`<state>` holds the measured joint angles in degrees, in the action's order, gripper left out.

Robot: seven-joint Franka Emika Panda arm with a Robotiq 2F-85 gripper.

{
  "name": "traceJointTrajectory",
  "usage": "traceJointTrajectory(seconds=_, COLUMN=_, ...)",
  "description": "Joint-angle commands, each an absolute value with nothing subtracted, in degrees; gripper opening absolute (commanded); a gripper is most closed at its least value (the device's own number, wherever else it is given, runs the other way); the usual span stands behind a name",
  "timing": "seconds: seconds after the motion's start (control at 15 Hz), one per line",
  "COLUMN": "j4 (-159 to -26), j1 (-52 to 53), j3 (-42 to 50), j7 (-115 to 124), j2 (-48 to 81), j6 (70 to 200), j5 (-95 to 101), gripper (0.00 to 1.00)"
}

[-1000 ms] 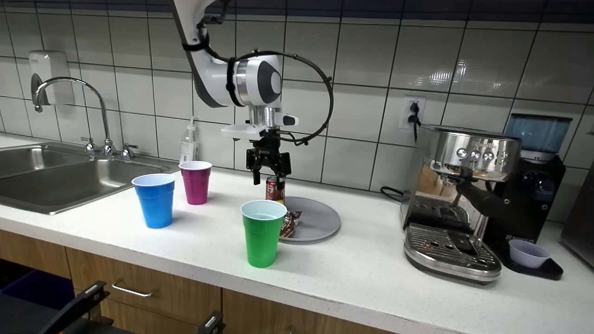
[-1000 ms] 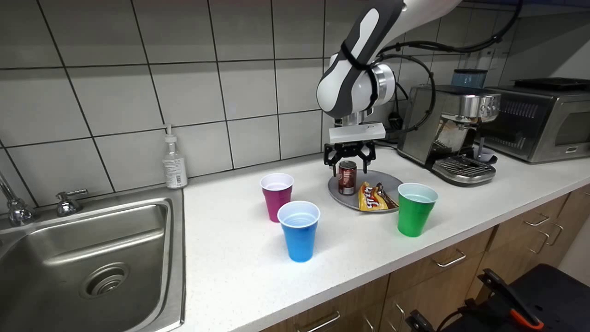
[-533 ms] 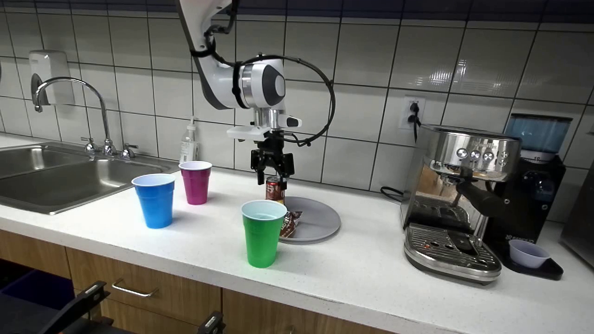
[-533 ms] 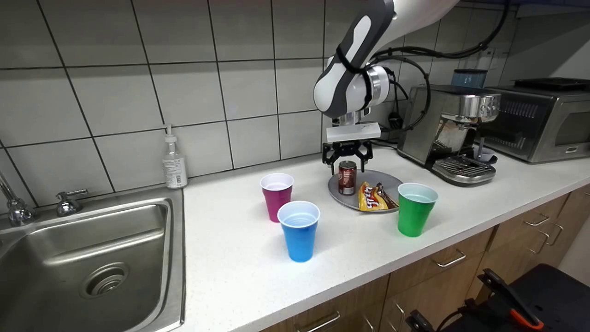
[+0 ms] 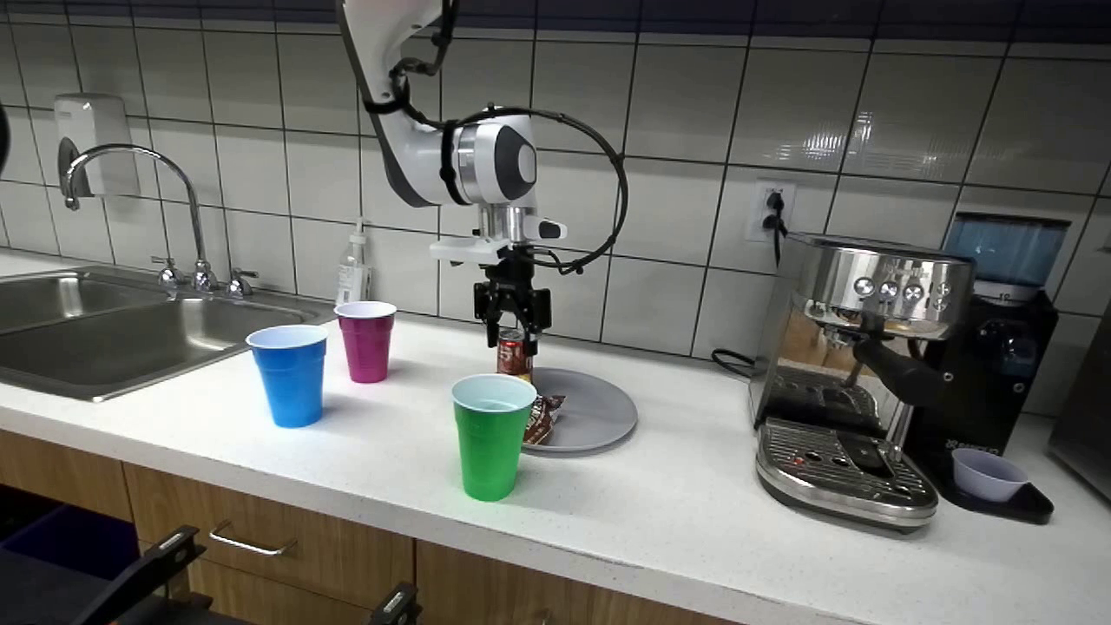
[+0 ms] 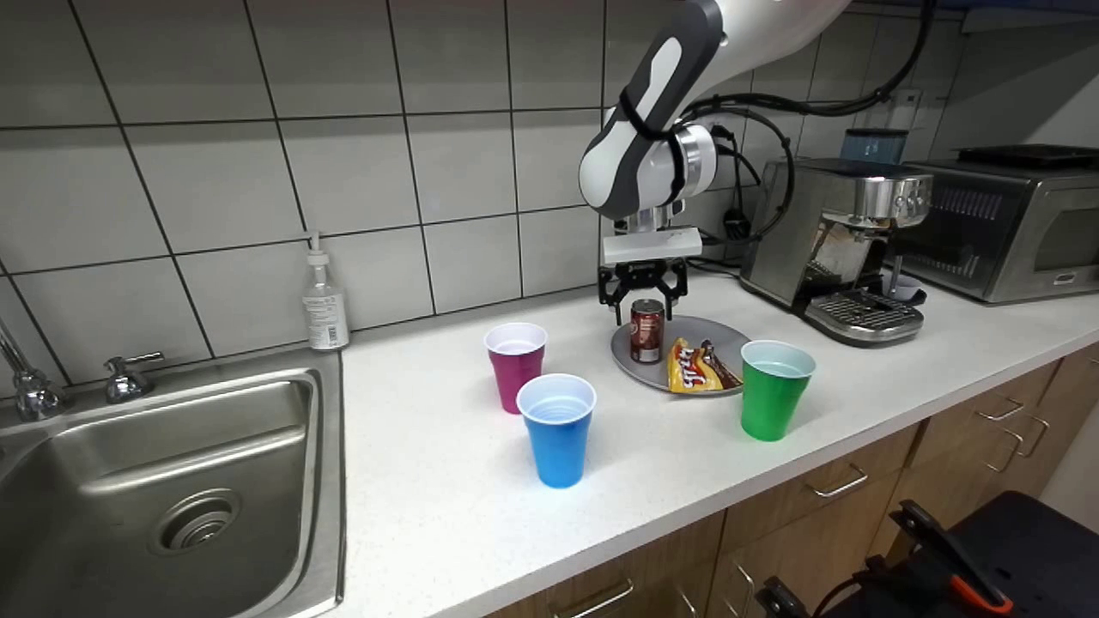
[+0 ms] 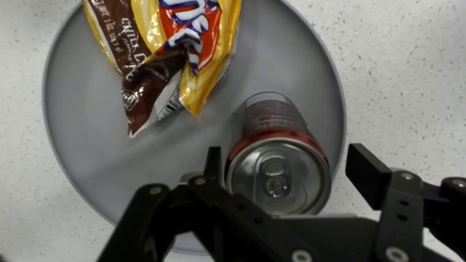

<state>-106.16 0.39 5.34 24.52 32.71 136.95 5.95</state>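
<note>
Straddling the top of a red soda can, the jaws are spread wide with nothing gripped (in the wrist view one side looks a lot closer to it than the other). Can's standing upright on a gray plate, sharing it with a yellow-and-brown snack bag, and there's a green cup nearby on the white worktop

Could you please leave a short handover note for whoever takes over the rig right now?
Claw: open, straddling the top of the red can, not gripping it.
Things: the can stands upright on the gray plate; the candy bag lies beside it on the same plate.
Done: claw placed at the can.
Left, apparently: closing on the can, not yet gripped or lifted.
</note>
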Motion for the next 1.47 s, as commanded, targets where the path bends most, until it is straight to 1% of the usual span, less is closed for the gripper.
traceJointTrajectory(seconds=0.0, j4=-103.5, j1=1.2, j3=6.2, j7=23.5, j2=33.9, j6=134.4, j5=4.6, gripper=0.58)
traceJointTrajectory(seconds=0.13, j4=-102.0, j1=-0.5, j3=6.6, j7=21.4, j2=35.8, j6=135.0, j5=4.5, gripper=0.42)
traceJointTrajectory(seconds=0.2, j4=-101.4, j1=-1.3, j3=6.9, j7=20.5, j2=36.5, j6=135.2, j5=4.4, gripper=0.39)
traceJointTrajectory(seconds=0.27, j4=-103.0, j1=0.4, j3=6.1, j7=21.7, j2=34.2, j6=134.5, j5=3.8, gripper=0.38)
traceJointTrajectory(seconds=1.4, j4=-106.4, j1=2.1, j3=6.2, j7=21.8, j2=30.5, j6=136.2, j5=3.4, gripper=0.38)
